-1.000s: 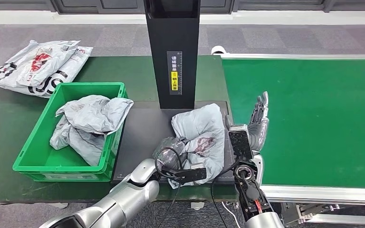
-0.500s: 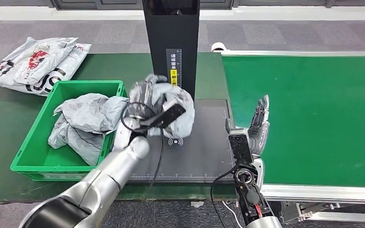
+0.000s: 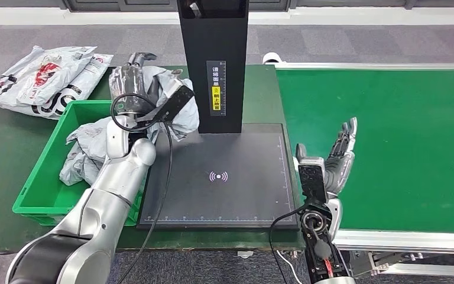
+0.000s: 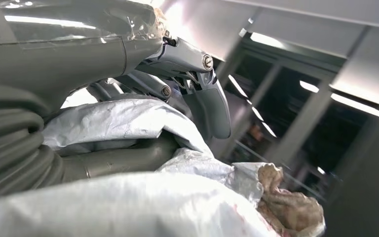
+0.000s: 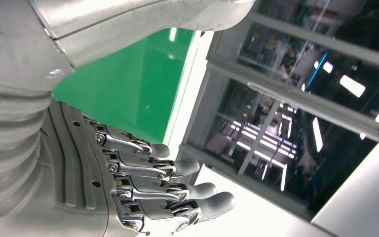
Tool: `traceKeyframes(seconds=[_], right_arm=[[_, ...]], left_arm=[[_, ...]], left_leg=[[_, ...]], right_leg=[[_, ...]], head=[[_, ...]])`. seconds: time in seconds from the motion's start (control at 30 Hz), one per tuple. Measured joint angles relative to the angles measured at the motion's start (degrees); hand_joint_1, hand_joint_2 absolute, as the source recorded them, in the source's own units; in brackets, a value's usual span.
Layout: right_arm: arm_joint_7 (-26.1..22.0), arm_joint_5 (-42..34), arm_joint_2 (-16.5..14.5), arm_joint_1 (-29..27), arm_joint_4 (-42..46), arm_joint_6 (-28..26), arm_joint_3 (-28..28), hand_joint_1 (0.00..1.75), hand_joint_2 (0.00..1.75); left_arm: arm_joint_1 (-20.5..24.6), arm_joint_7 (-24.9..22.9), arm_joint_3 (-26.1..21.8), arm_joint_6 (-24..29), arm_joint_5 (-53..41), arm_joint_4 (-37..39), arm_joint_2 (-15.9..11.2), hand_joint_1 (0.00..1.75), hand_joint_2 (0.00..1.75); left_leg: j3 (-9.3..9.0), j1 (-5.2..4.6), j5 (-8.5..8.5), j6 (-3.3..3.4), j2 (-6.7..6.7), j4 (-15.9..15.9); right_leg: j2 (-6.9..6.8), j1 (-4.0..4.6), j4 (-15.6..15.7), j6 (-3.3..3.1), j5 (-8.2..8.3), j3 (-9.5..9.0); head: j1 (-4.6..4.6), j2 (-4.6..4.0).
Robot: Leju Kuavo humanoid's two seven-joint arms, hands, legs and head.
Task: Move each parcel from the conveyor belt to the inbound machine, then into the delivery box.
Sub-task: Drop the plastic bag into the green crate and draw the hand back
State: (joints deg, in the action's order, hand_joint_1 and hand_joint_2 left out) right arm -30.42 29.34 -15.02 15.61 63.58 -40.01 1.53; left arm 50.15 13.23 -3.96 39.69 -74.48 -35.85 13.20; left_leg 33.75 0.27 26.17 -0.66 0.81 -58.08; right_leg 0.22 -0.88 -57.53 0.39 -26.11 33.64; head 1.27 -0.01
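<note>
On dk green table [image 3: 12, 148]: scanner pad [image 3: 224, 177]; conveyor belt [image 3: 390, 148] beside it.
Green bin [image 3: 41, 177] w/ grey bags [image 3: 103, 142]; left hand [image 3: 131, 80] holds parcel [image 3: 168, 97] above; right hand [image 3: 338, 163] fingers straight, holding nothing.

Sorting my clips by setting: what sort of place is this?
Likely a parcel-sorting station: a green conveyor belt, a black scanner pad under a post, and a green bin of grey parcels.

Even, bright overhead light fills the head view, with soft shadows and a dull sheen on the black scanner pad [image 3: 224, 177]. The left wrist view is blurred up close (parcel [image 4: 128, 207] out of focus), with glare at the top. Bright ceiling strips streak both wrist views.
</note>
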Motion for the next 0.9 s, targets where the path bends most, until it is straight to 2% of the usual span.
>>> traceKeyframes(seconds=[0.13,0.23,0.4,0.47,0.63,0.77,0.9], right_arm=[[0.26,0.53,-0.37,-3.15,4.69,-0.16,1.81,0.0,1.75],[0.35,0.73,-0.7,-6.22,8.33,-0.16,2.56,0.0,1.75],[1.19,1.02,-1.26,-11.38,14.36,0.08,3.52,0.0,1.75],[1.28,1.02,-1.33,-13.05,15.98,0.42,3.68,0.0,1.75],[1.26,0.84,-1.33,-14.98,18.01,0.82,3.74,0.0,1.75],[1.26,0.84,-1.34,-15.53,18.6,0.83,3.74,0.0,1.75],[1.21,0.52,-1.35,-15.61,18.73,0.89,3.74,0.0,1.75]], left_arm=[[-0.38,-2.11,-6.12,0.04,-5.27,-2.75,-0.23,1.75,1.75],[-1.1,-8.24,-9.43,0.07,-12.25,-5.69,-1.71,1.75,1.75],[-2.22,-24.34,-10.91,0.07,-15.23,-6.15,-7.97,1.75,1.75],[-2.73,-27.74,-10.85,0.07,-15.34,-5.57,-10.63,1.75,1.75],[-3.13,-28.97,-10.79,0.07,-15.37,-4.6,-14.71,1.75,1.75],[-3.17,-29.22,-10.73,0.07,-15.37,-4.3,-15.84,1.75,1.75],[-3.07,-33.03,-9.63,0.07,-15.44,-3.47,-17.0,1.75,1.75]], left_leg=[[0.05,0.01,0.0,0.0,0.0,0.01],[0.08,0.03,0.02,-0.02,0.0,0.03],[0.07,0.08,0.07,-0.12,-0.27,0.06],[0.09,0.13,0.07,-0.14,-0.35,0.06],[0.14,0.2,0.06,-0.15,-0.25,0.05],[0.14,0.15,0.07,-0.14,-0.28,0.04],[0.1,0.13,0.07,-0.14,-0.38,0.04]], right_leg=[[0.01,0.02,0.0,0.0,0.0,0.05],[0.02,0.04,-0.01,-0.02,-0.02,0.08],[0.22,0.11,-0.01,-0.06,-0.04,0.21],[0.29,0.18,-0.02,-0.08,-0.04,0.26],[0.2,0.19,-0.01,-0.1,-0.05,0.23],[0.22,0.14,0.01,-0.09,-0.04,0.22],[0.27,0.13,0.01,-0.1,-0.02,0.25]], head=[[-0.01,0.0],[0.0,0.0],[0.0,-0.01],[0.0,-0.01],[0.0,-0.02],[0.0,-0.01],[0.0,-0.01]])
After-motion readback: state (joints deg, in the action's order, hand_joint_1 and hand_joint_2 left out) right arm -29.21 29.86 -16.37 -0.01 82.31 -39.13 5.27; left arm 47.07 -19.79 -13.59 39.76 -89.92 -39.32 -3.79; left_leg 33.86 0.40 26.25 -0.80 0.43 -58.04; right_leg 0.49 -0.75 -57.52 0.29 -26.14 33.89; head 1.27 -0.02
